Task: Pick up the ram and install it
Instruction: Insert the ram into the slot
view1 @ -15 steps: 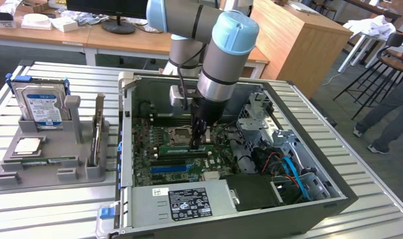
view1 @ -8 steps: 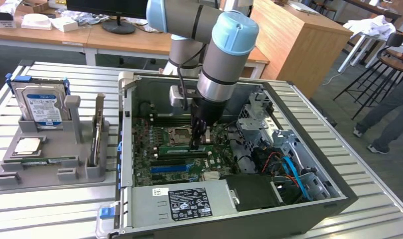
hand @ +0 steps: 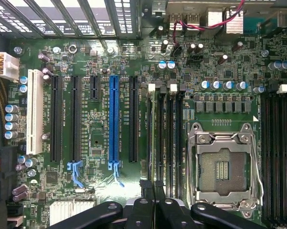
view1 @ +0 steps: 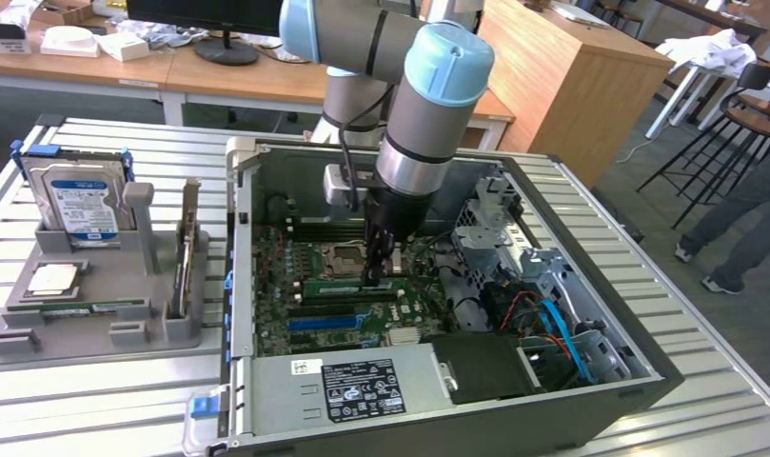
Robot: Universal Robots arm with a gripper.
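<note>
The ram point(view1: 346, 286) is a thin green stick standing on edge in a memory slot of the motherboard, beside the empty CPU socket point(view1: 346, 255). In the wrist view the ram point(hand: 153, 133) appears edge-on, running away from the fingertips. My gripper point(view1: 382, 276) reaches straight down into the open computer case. Its black fingers are shut together on the ram's upper edge, toward one end of the stick. In the wrist view the gripper point(hand: 153, 188) sits over that same slot. Whether the tips pinch the ram or only rest on it I cannot tell.
A grey tray point(view1: 106, 328) at the exterior view's left holds a hard drive point(view1: 83, 200), an upright expansion card point(view1: 186, 252) and a square CPU chip point(view1: 52, 278). Case walls, the power supply point(view1: 359, 386) and cables point(view1: 556, 324) ring the motherboard. A person's legs point(view1: 740, 219) stand at the exterior view's right.
</note>
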